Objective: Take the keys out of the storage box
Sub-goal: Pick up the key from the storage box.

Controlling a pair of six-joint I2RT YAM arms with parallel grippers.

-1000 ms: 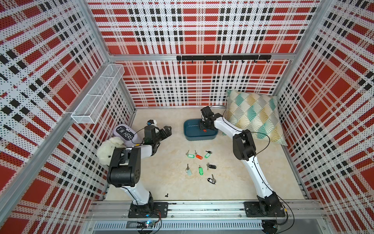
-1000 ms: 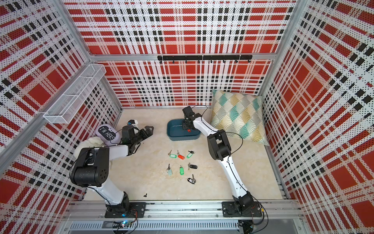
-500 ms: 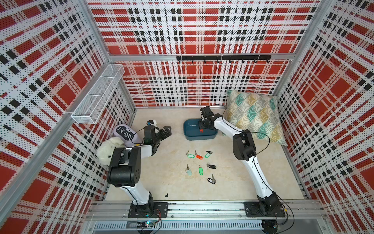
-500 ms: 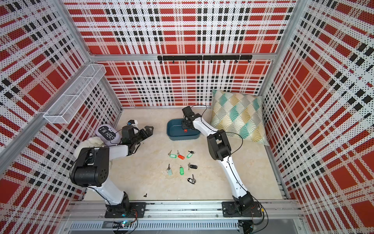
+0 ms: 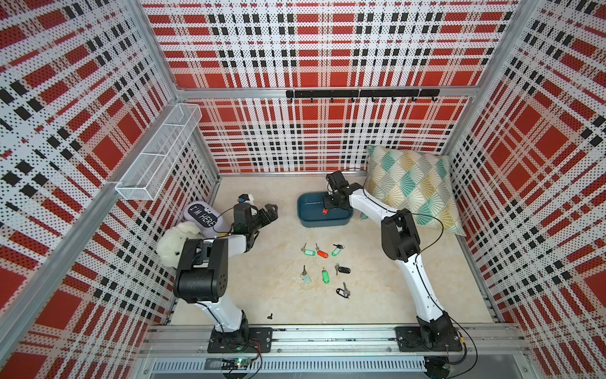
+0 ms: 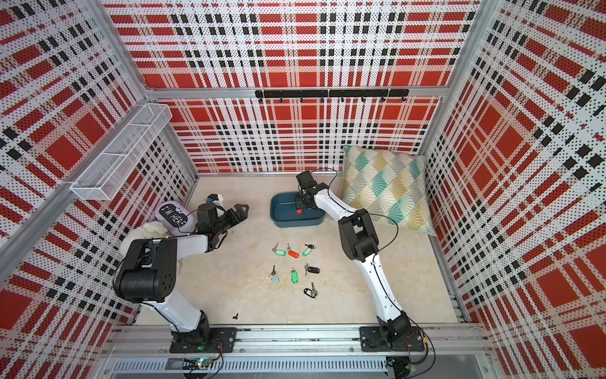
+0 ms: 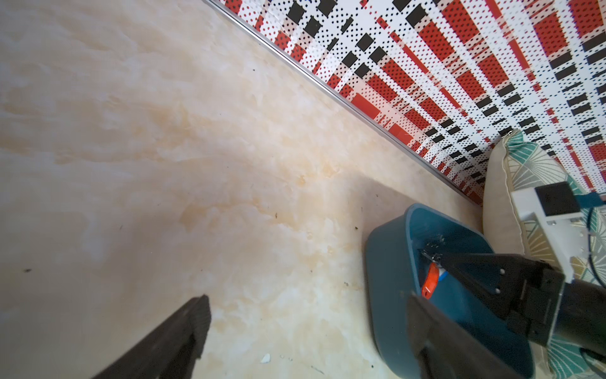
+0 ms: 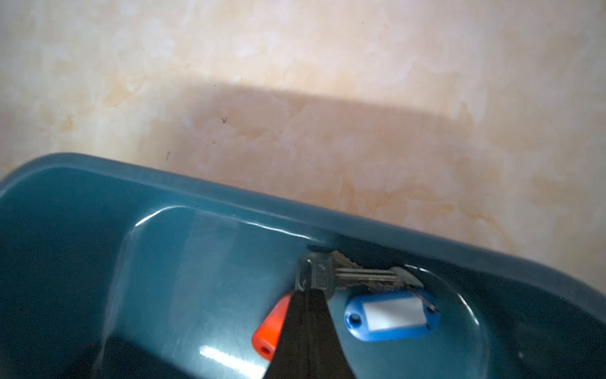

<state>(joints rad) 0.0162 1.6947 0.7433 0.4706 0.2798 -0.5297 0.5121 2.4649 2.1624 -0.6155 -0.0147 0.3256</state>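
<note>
The teal storage box [image 5: 306,219] [image 6: 285,223] sits at the back of the floor, and my right gripper [image 5: 325,210] [image 8: 310,293] reaches down into it. It is shut on a silver key [image 8: 316,275] whose red tag [image 8: 270,328] [image 7: 430,284] hangs beside the fingers. A second key with a blue tag [image 8: 390,315] lies on the box bottom right next to it. Several tagged keys [image 5: 323,253] [image 6: 293,253] lie spread on the floor in front of the box. My left gripper [image 5: 267,213] [image 7: 308,302] stands open and empty, left of the box.
A patterned pillow [image 5: 413,187] leans in the back right corner, close to the box's side. A white plush [image 5: 178,239] and a purple "I'M HERE" cushion [image 5: 203,215] lie by the left wall. A wire-mesh basket [image 5: 157,154] hangs above them. A small black bit [image 5: 269,316] lies near the front rail.
My right gripper has closed on the key inside the box. Both arms have stayed nearly where they were, and the left gripper stays open.
</note>
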